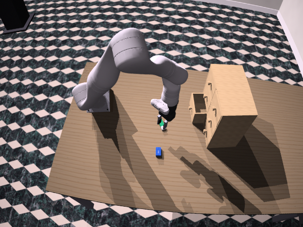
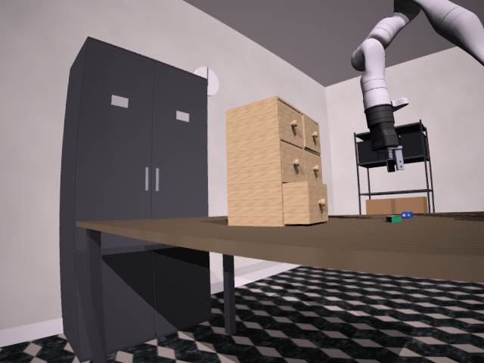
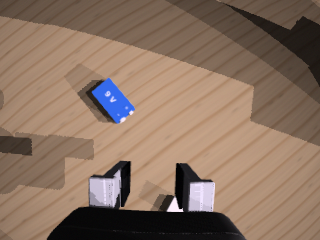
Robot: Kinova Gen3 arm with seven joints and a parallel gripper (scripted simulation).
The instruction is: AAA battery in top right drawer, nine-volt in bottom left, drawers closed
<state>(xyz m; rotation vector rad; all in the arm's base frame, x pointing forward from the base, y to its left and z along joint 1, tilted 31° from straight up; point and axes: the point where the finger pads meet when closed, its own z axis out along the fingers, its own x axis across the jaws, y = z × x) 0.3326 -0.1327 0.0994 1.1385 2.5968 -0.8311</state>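
The blue nine-volt battery [image 1: 158, 152] [image 2: 407, 215] [image 3: 113, 100] lies on the table. No AAA battery shows in any view. The small chest [image 1: 232, 90] [image 2: 254, 164] stands upright. Its bottom-row left drawer [image 1: 191, 111] [image 2: 317, 203] is pulled partly out, and the part of its inside that shows looks empty. The top-row right drawer [image 1: 216, 103] [image 2: 308, 128] looks shut or nearly so; its inside is hidden. My gripper [image 1: 162, 122] [image 2: 395, 168] [image 3: 152, 178] is open and empty, pointing down high above the table, left of the chest in the top view.
A green block with a white end [image 1: 161, 125] [image 2: 393, 218] [image 3: 173, 205] lies on the table below my gripper, partly hidden by it in the top view and the wrist view. The pulled-out drawer juts from the chest toward the arm's side. The other drawers look shut.
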